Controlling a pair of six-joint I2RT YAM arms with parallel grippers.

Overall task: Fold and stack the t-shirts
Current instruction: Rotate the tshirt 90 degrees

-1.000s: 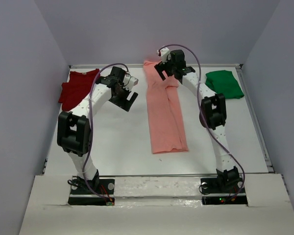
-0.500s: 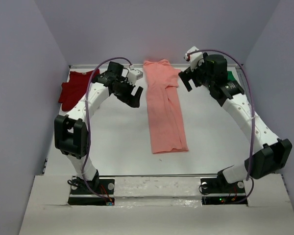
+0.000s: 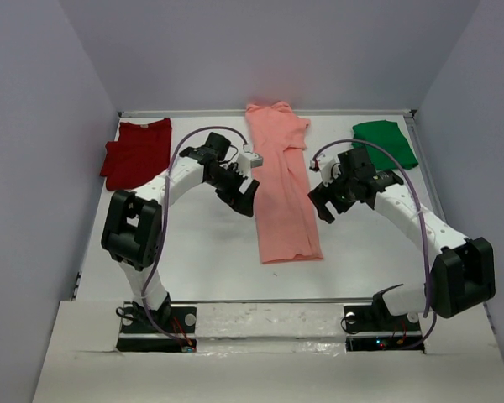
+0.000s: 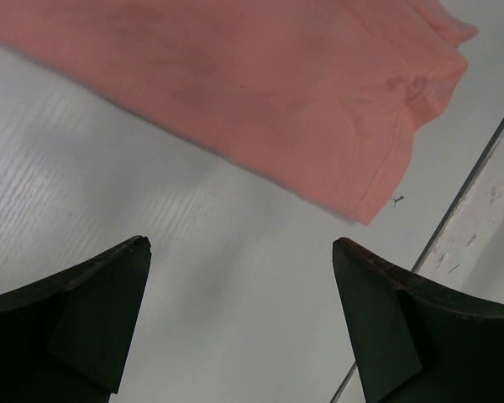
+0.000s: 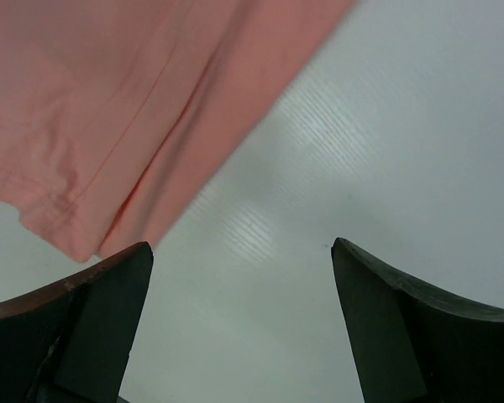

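Observation:
A salmon-pink t-shirt (image 3: 281,185) lies as a long narrow strip down the middle of the table, collar end at the back. A dark red t-shirt (image 3: 137,149) is bunched at the back left, and a green t-shirt (image 3: 385,143) at the back right. My left gripper (image 3: 245,200) hovers open just left of the pink strip's lower half; its wrist view shows the pink shirt's hem corner (image 4: 365,206) ahead of the gripper (image 4: 239,243). On the other side my right gripper (image 3: 321,206) is open just right of the strip, with pink cloth (image 5: 109,109) ahead-left of the gripper (image 5: 242,245). Neither holds anything.
The white table (image 3: 202,252) is bounded by a raised rim at the front (image 3: 269,300) and right (image 3: 441,210). Grey walls enclose the back and both sides. In the left wrist view the table's edge strip (image 4: 470,193) runs close to the shirt's hem.
My right gripper has come from the back of the table toward the front, along the right side of the pink shirt; my left gripper has moved rightward to the shirt and a little toward the front. The right arm swung out and down; the shirts have not moved.

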